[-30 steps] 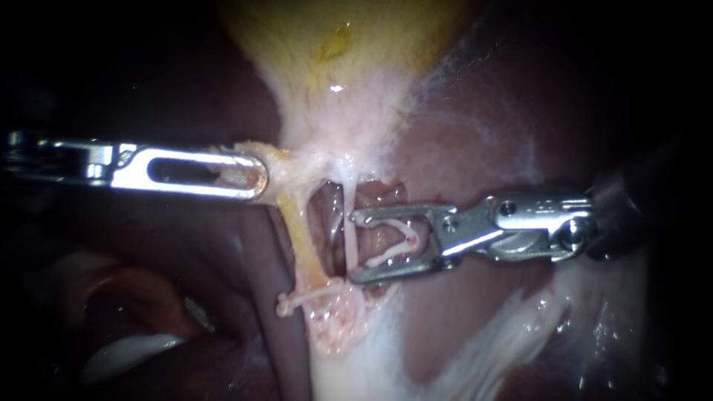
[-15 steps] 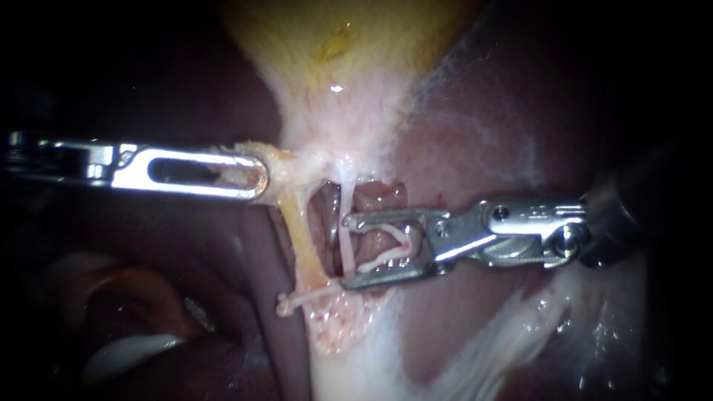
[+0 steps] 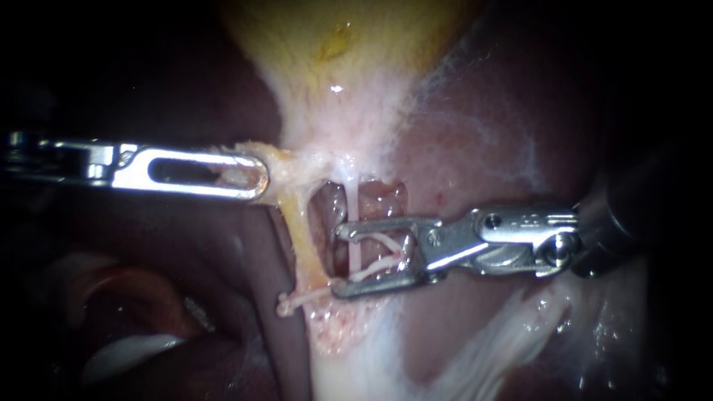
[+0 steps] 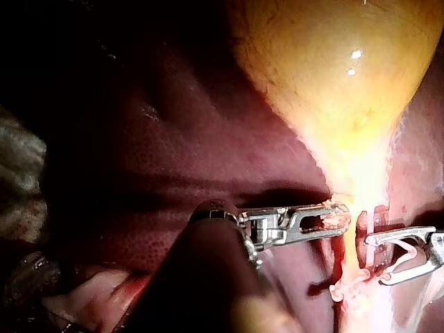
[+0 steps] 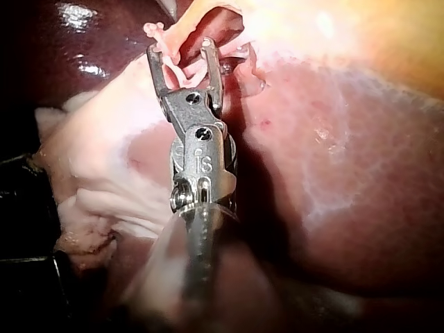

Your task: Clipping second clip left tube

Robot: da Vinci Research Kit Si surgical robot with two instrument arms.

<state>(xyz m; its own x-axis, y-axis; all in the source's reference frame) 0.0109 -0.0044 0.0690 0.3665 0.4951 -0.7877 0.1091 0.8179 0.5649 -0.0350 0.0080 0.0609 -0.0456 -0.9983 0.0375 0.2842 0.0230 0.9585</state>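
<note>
Farther back, the yellow gallbladder (image 3: 334, 52) narrows to pale tissue, with dark liver (image 3: 483, 134) on the right. Left of the thin pale tube (image 3: 356, 194) runs a yellowish strand (image 3: 301, 234), with a white clip (image 3: 301, 299) across its near end. The left instrument (image 3: 252, 177) lies level, jaws clamped on neck tissue (image 3: 286, 160) below the gallbladder. The right instrument (image 3: 342, 258) reaches in level, jaws apart in front of the tube, a loaded clip (image 3: 382, 243) inside the gap. Both shafts fade into darkness. Whether the strand is itself a tube is hard to tell.
</note>
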